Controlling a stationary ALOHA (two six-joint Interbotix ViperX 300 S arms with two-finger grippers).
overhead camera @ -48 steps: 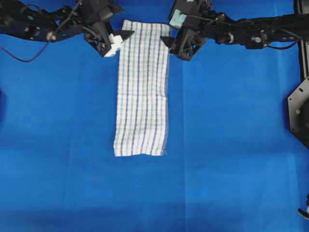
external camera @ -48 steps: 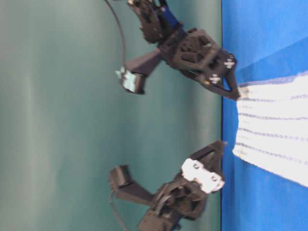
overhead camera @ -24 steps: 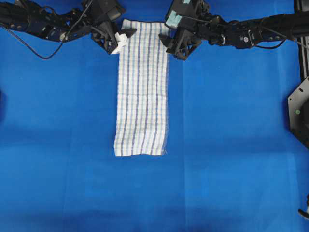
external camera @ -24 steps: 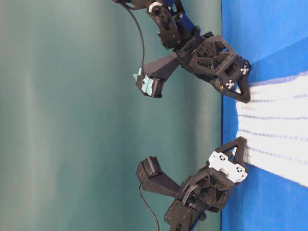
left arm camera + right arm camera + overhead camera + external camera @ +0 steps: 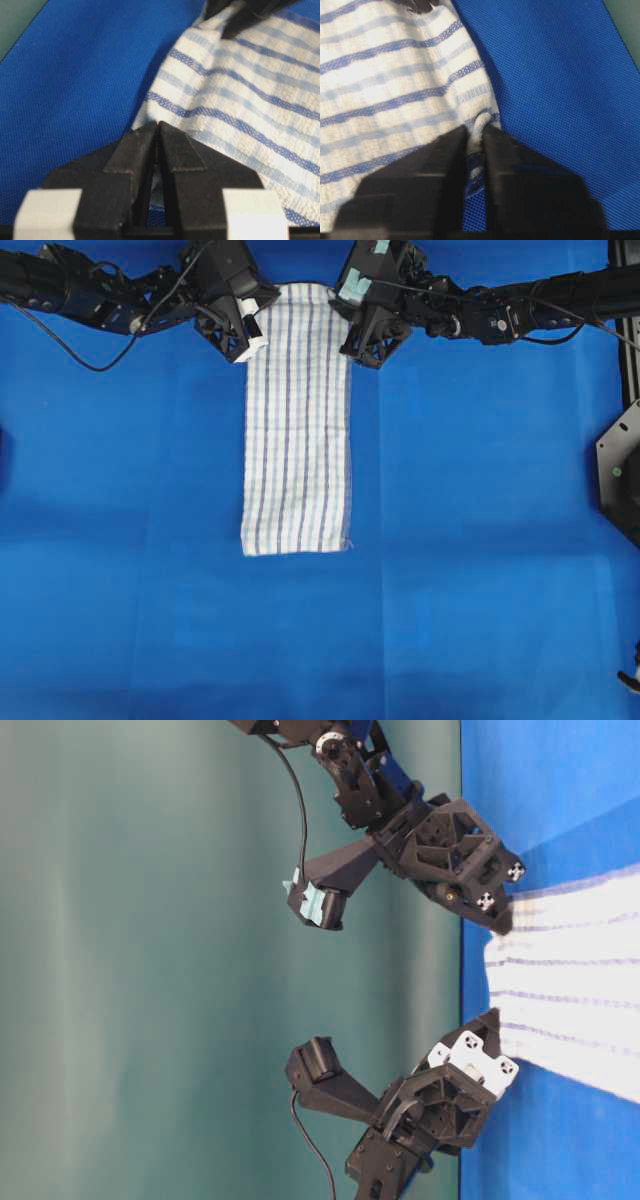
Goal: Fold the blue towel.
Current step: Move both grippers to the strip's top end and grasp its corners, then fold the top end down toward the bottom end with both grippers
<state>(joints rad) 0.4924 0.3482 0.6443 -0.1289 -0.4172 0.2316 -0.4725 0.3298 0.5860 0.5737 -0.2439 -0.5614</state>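
A: Where is the blue-striped towel [image 5: 297, 420]?

B: Flat and lengthwise on the blue table cover [image 5: 480, 540], its far corners pinched.

A: By both?

B: Yes. The left gripper [image 5: 158, 131] and right gripper [image 5: 475, 131] are each clamped on a corner, probably to carry that end over the near one.

We're in a robot lab: two black robot arms [image 5: 90, 290] with trailing cables reach over a table draped in a plain blue sheet [image 5: 480, 540], a blank green backdrop [image 5: 150, 970] behind, black frame hardware [image 5: 622, 470] at the edge.
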